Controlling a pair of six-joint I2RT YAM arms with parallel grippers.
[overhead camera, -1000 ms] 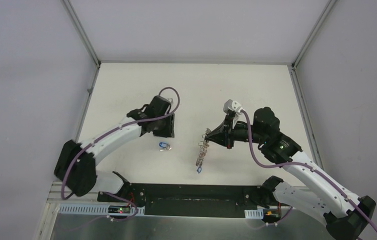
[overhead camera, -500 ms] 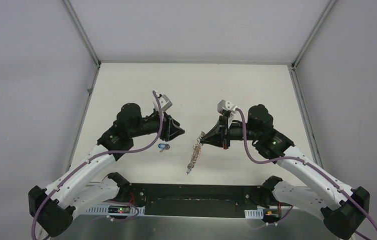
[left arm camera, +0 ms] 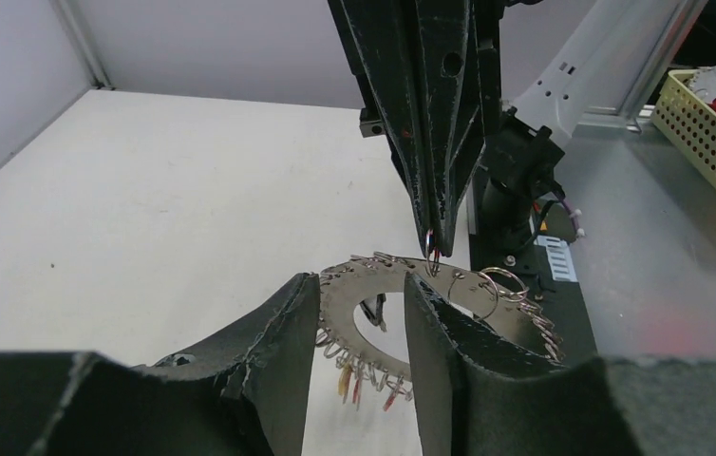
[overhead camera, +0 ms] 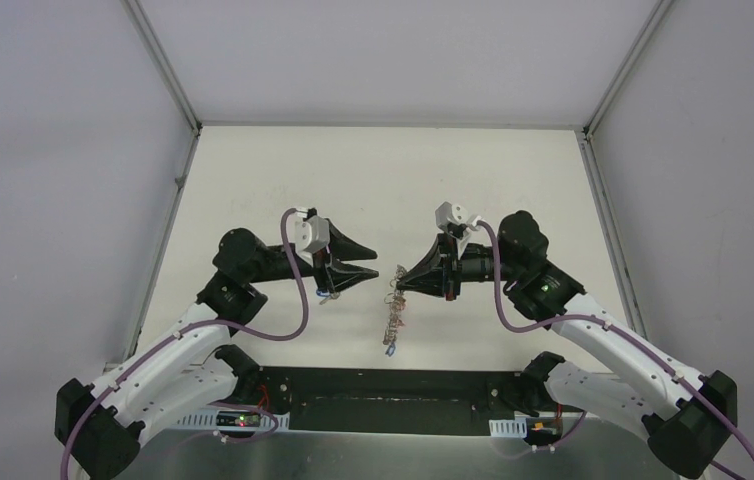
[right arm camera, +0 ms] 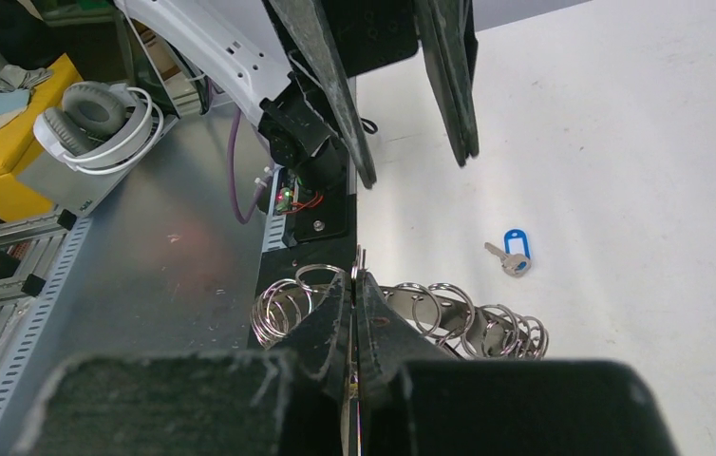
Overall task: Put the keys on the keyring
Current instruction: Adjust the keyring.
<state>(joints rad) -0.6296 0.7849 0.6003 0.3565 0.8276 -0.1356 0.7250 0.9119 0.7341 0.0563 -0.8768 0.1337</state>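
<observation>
We saw our right gripper (overhead camera: 400, 275) clamped shut on the rim of the keyring (left arm camera: 347, 306), which hung in the air above the table (overhead camera: 383, 170) with its small keys dangling beneath. Our left gripper (overhead camera: 374, 263) faced it tip to tip, fingers spread apart and holding nothing, close to the ring. A blue key (right arm camera: 511, 255) lay flat on the table below the left gripper, apart from the ring.

keyring (overhead camera: 391, 308) at right end effector (overhead camera: 400, 277); key (right arm camera: 511, 255) on table (overhead camera: 403, 170) left of keyring.
</observation>
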